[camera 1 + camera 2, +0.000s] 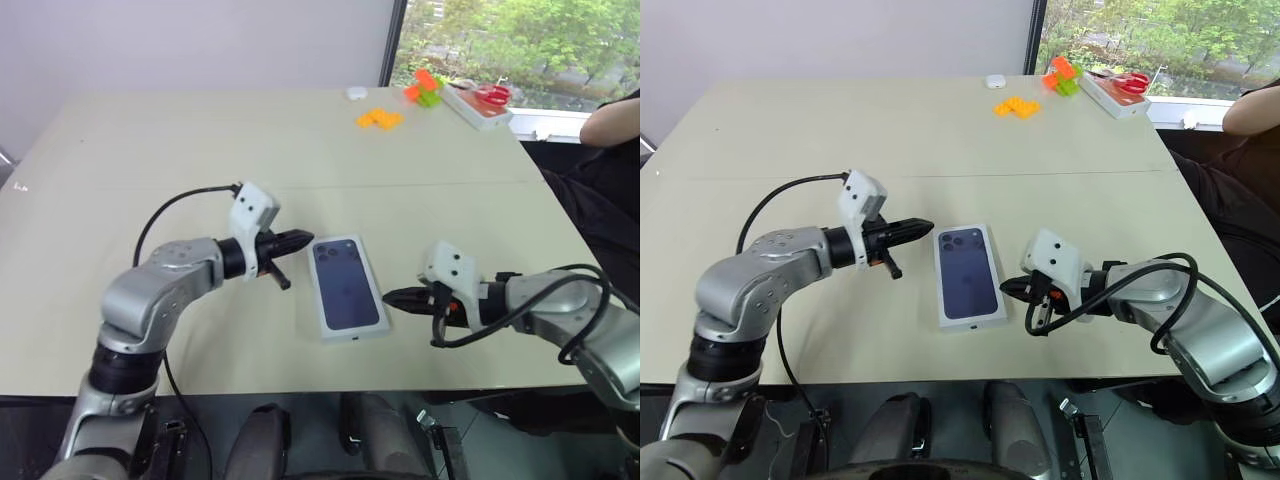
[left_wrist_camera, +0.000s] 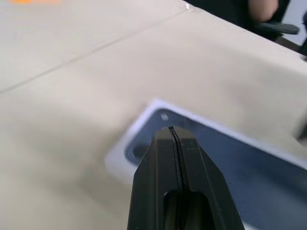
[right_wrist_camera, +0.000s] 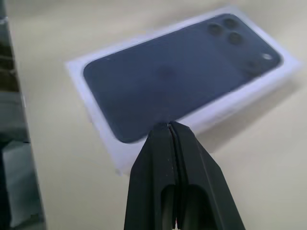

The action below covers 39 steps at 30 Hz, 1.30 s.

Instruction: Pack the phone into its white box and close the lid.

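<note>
The beige table (image 1: 300, 130) carries one closed package near its near edge: the lid (image 1: 347, 287), its printed dark blue phone picture facing up, sits squarely over the white box, which is hidden beneath it, as is the phone. So the packing looks finished, and the step in hand seems to be the end of lid closing. The left gripper (image 1: 305, 240) hovers just off the lid's far left corner, fingers together and empty. The right gripper (image 1: 393, 297) sits just beside the lid's right edge, fingers likewise together, holding nothing. Next, both arms likely need only draw clear without nudging the package.
</note>
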### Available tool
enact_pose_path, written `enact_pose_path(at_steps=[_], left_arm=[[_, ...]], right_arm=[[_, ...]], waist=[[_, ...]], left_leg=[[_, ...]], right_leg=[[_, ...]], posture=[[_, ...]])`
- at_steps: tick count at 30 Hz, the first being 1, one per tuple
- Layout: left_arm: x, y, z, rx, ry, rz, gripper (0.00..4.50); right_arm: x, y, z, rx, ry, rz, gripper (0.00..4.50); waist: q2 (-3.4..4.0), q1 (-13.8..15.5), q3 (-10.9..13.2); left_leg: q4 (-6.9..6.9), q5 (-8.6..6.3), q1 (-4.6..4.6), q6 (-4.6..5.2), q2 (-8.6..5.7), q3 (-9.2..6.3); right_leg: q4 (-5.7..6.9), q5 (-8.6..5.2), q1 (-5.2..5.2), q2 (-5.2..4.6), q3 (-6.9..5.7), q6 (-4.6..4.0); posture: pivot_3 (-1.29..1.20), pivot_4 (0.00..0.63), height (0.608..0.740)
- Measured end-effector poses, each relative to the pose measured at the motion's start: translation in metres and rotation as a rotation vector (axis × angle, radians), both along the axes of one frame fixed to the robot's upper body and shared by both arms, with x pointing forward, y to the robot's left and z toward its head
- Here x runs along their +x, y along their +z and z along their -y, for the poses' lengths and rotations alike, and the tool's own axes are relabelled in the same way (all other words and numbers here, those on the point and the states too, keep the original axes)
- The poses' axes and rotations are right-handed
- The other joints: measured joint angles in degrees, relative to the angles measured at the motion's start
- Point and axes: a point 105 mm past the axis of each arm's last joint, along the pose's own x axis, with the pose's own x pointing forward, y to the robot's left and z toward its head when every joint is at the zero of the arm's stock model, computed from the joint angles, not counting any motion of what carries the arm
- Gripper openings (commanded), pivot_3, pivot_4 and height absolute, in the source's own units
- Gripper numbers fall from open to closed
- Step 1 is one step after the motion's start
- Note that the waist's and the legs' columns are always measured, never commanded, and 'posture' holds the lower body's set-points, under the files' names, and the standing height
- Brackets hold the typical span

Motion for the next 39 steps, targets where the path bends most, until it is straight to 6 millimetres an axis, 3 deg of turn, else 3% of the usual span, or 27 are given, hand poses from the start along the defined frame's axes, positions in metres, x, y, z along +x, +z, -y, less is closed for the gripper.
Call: enact_pose_path(at_steps=[3, 4, 19, 24, 26, 29, 31, 36, 39], left_arm=[[0.003, -0.033, 0.007, 0.104, 0.01, -0.094, 0.0], [0.005, -0.035, 0.008, 0.109, 0.017, -0.103, 0.0], [0.006, -0.044, 0.019, 0.198, 0.002, -0.111, 0.0], [0.003, -0.044, 0.008, 0.086, 0.038, -0.081, 0.0], [0.007, -0.036, -0.007, 0.028, 0.091, -0.045, 0.0], [0.013, -0.011, -0.052, -0.005, 0.226, 0.063, 0.0], [0.013, -0.004, -0.084, -0.004, 0.318, 0.101, 0.0], [-0.003, -0.017, -0.164, 0.038, 0.552, 0.116, 0.0], [-0.018, -0.023, -0.196, 0.011, 0.645, 0.117, 0.0]], right_arm=[[-0.003, -0.017, -0.006, -0.028, -0.015, -0.044, 0.03], [-0.002, -0.019, -0.006, -0.034, -0.02, -0.045, 0.03], [-0.006, -0.033, -0.001, -0.104, -0.046, -0.041, 0.03], [0.004, -0.03, 0.0, -0.047, -0.093, -0.02, 0.03], [0.02, -0.02, 0.007, 0.009, -0.177, 0.028, 0.03], [0.053, 0.009, 0.027, 0.114, -0.324, 0.182, 0.03], [0.07, 0.019, 0.046, 0.121, -0.414, 0.239, 0.03], [0.097, 0.02, 0.089, 0.201, -0.594, 0.222, 0.03], [0.103, 0.018, 0.1, 0.219, -0.62, 0.218, 0.03]], waist=[[0.01, 0.1, 0.0], [0.01, 0.2, 0.0], [-0.2, 0.4, -0.6], [-0.25, 0.1, -0.6], [-0.26, 0.1, -0.6], [-0.23, 0.0, -0.6], [-0.22, 0.1, -0.6], [-0.21, 0.2, -0.6], [-0.21, 0.2, -0.6]], left_leg=[[0.0, 0.0, -0.03, 0.0, 0.0, -0.03], [0.0, 0.0, -0.02, 0.0, 0.01, -0.04], [0.0, 0.0, 0.14, -0.01, -0.01, -0.12], [0.0, 0.0, 0.09, -0.01, 0.06, -0.1], [0.02, 0.02, 0.08, -0.03, 0.06, -0.08], [0.0, 0.02, 0.07, -0.04, 0.07, -0.08], [-0.07, 0.02, 0.08, -0.03, 0.07, -0.07], [-0.09, 0.01, -0.02, -0.02, 0.09, 0.03], [-0.08, 0.01, -0.02, -0.01, 0.08, 0.09]], right_leg=[[0.03, 0.02, -0.13, 0.0, -0.01, -0.02], [0.04, 0.02, -0.13, -0.02, -0.01, -0.03], [-0.1, -0.17, 0.47, -0.08, -0.1, -0.2], [-0.08, -0.16, 0.38, -0.08, -0.07, -0.21], [0.01, -0.11, 0.16, -0.05, -0.04, -0.25], [0.07, 0.02, -0.04, 0.04, -0.04, -0.13], [0.05, 0.03, -0.07, 0.03, -0.04, -0.14], [-0.03, 0.13, -0.16, -0.1, 0.02, -0.36], [-0.06, 0.1, -0.16, -0.16, 0.04, -0.42]], posture=[[0.0, 0.15, 0.74], [0.0, 0.15, 0.74], [0.0, 0.15, 0.74], [0.0, 0.15, 0.74], [0.0, 0.15, 0.74], [0.0, 0.15, 0.74], [0.0, 0.15, 0.74], [0.0, 0.15, 0.74], [0.0, 0.15, 0.74]])
